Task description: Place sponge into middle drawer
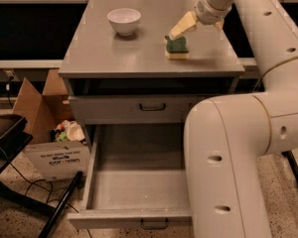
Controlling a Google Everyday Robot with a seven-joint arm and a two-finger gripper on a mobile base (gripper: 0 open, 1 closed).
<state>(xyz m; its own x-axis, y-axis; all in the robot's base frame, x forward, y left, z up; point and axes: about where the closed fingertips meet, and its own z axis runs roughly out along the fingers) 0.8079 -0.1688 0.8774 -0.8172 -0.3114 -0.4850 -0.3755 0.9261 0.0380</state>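
A grey cabinet stands on a speckled floor against a dark background, and its flat worktop (pixel 114 56) carries the things of the task. The sponge (pixel 177 47) lies on the worktop towards the right, green scouring face up and yellow foam beneath, near the worktop's front edge. The end effector (pixel 175 33) hangs just behind and above the sponge, its pale tip angled down at the sponge's far left corner. Whether they touch cannot be told, but the end effector is apart. It is not clamped on the sponge.

A white bowl (pixel 123 21) sits further left and back, well clear of both. Below the worktop a shut drawer (pixel 129 108) shows its dark bar handle. Under that the middle drawer (pixel 134 187) is pulled wide open, its plain grey inside bare. The robot's bulky arm (pixel 228 148) covers the drawer's right part. A cardboard box (pixel 37 108) stands on the floor to the left.

The step in hand looks like the reach for the sponge, with the pick-up not yet made. The next move calls for settling over the sponge, closing on its sides and lifting it. It must then be carried forward past the worktop's edge and lowered into the open drawer.
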